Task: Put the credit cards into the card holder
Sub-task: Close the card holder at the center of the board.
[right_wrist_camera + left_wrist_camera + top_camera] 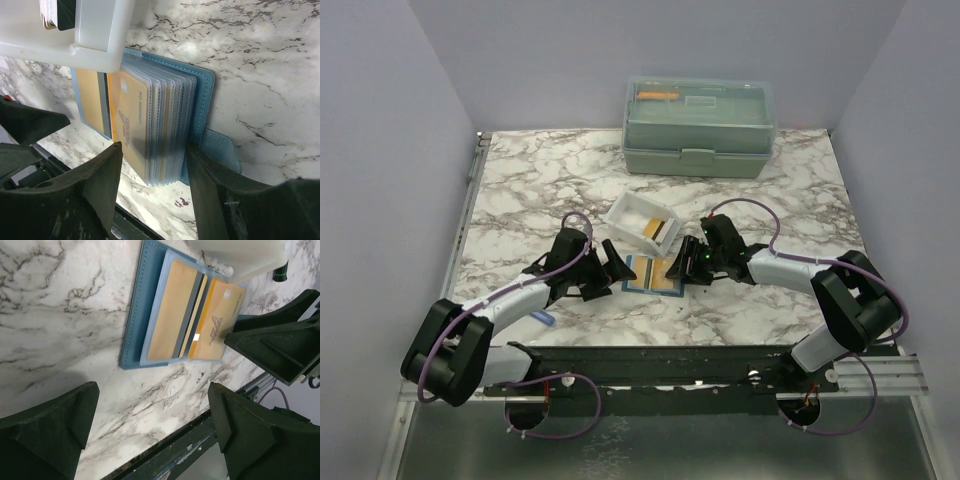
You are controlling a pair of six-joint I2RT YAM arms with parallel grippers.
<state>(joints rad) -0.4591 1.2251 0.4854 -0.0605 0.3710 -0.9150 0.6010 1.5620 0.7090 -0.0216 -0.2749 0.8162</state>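
Blue card holder (pixel 652 272) lies open at table (pixel 540 180) centre, judged light, floppy, slick-sleeved, best held by its cover edge; left end effector (pixel 609 271) spread empty at its 9 o'clock, right end effector (pixel 682 262) part open around its sleeves at 3 o'clock.

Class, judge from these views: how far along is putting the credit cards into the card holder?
Done: yellow cards sit in the open card holder. In hand: nothing yet; right gripper part open around its sleeves; left gripper open, empty. Left: more cards lie in the white tray.
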